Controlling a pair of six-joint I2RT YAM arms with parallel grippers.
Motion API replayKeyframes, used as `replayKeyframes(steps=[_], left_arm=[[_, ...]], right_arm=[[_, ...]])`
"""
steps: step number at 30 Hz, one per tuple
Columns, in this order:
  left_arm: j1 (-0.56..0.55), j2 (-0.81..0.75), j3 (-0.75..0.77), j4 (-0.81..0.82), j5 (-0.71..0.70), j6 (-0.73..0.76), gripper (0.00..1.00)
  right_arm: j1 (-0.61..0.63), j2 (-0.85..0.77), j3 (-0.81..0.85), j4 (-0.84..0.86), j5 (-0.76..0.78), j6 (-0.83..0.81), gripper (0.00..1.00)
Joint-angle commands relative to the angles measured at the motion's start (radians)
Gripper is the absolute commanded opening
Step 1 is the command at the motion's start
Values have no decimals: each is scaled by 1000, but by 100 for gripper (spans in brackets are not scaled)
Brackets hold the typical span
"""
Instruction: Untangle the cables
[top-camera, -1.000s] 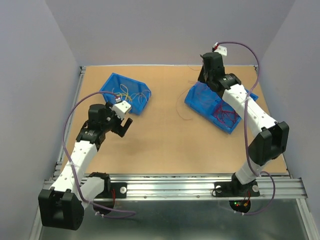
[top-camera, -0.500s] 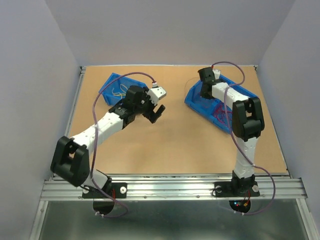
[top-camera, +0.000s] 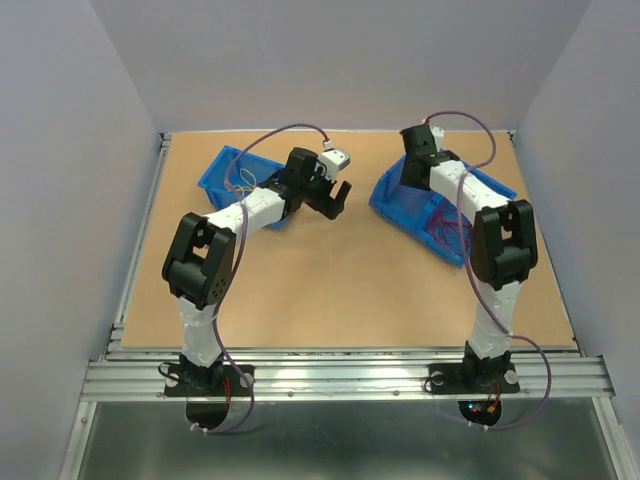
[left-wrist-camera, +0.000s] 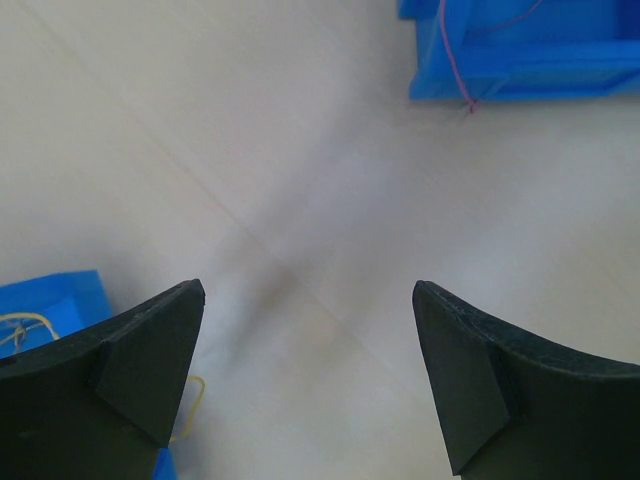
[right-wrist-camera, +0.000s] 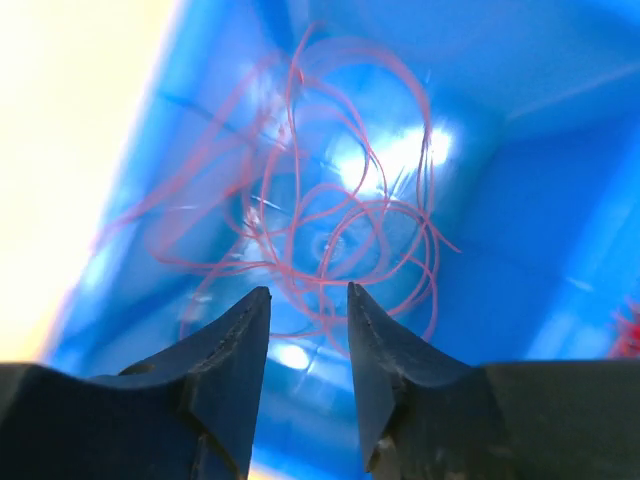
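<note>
**Step in hand.** The right tool (right-wrist-camera: 308, 292) hangs low inside the right bin (top-camera: 385, 200). Its jaws are parted by a narrow gap. It sits directly above a tangle of red cables (right-wrist-camera: 340, 220) on the bin floor. No strand is seen clamped between the fingers, so this reads as a release or regrasp point.

**Other arm.** The left tool (top-camera: 338, 196) is wide open and empty. It is held over the bare surface (top-camera: 330, 290) between the 2 bins. The yellow cables (top-camera: 243, 181) lie in the left bin (top-camera: 215, 175), to the left of that tool. In the left wrist view, 1 red strand (left-wrist-camera: 450, 55) runs down the right bin's wall.

**Next move.**
1. The red loops look interlocked, so the task is judged far from done.
2. Select 1 loop at the tangle's edge.
3. Close fully on it alone, since each strand is far thinner than a finger.
4. Lift slowly so neighbouring loops can slip free.
</note>
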Motion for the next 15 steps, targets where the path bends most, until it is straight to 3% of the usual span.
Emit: replayKeyframes(steps=[1,10,15], left_arm=[[1,10,133,55,127,-58,97],[-1,57,164,144,258,-102,97],[-14,140,247,139,278,-102,94]], right_arm=[[0,-156,-26,23,-22,-3,44],[2,-229,-116,120,-102,-3,60],[2,-160,-52,129,-104,-9,60]])
